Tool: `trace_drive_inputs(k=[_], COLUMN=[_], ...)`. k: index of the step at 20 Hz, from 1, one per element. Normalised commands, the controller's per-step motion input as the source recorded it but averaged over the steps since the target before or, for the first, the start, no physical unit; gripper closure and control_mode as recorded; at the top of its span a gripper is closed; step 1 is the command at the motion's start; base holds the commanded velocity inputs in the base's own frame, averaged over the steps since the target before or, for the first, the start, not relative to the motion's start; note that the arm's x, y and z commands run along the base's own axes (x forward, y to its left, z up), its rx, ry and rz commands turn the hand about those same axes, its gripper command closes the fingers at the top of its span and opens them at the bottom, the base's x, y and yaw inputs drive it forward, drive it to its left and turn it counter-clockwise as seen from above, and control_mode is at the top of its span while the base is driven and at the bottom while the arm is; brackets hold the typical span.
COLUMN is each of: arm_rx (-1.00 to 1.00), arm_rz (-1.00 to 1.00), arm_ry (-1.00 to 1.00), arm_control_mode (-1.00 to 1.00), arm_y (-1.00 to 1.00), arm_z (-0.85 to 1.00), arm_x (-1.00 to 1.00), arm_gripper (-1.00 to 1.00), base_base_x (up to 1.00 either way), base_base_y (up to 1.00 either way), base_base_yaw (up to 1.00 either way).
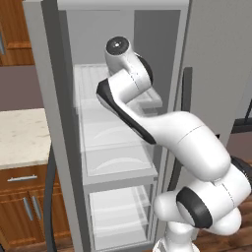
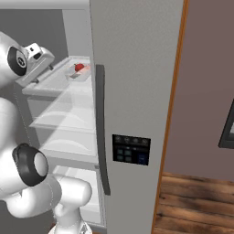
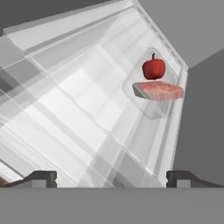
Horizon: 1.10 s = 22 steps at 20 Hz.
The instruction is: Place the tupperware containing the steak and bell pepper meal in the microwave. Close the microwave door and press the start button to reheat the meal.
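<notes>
We see a glossy white arm of rounded segments with black joint rings (one dark end cap).

Found bare translucent white shelf between the wide-open pincer and the small clear shallow plastic tupperware, well apart. Hemmed on the right by the grey inner fridge wall and the tall grey closed door.

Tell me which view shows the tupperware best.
The hand view: the tupperware sits unblocked on the shelf, pepper and steak distinct. The right base view shows it small and distant beside the fridge door. In the left base view the arm hides that spot.
</notes>
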Motion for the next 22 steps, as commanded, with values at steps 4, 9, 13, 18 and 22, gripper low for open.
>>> trace_drive_inputs(k=[4,9,13,18,22], arm_rx=[0.0,0.0,0.0,0.0,-0.01], arm_rz=[0.14,0.09,0.05,0.03,0.01], arm_ry=[-0.01,0.03,0.03,0.05,0.06], arm_control_mode=[-1.0,-1.0,-1.0,-1.0,-1.0], arm_y=[-0.07,-0.13,-0.03,0.0,0.0], arm_z=[0.0,-0.03,-0.1,-0.25,-0.24], arm_x=[0.46,0.51,0.53,0.47,0.48], arm_gripper=[-1.0,-1.0,-1.0,-1.0,-1.0], base_base_x=[0.0,0.0,0.0,0.0,0.0], base_base_y=[0.0,0.0,0.0,0.0,0.0], base_base_yaw=[0.0,0.0,0.0,0.0,0.0])
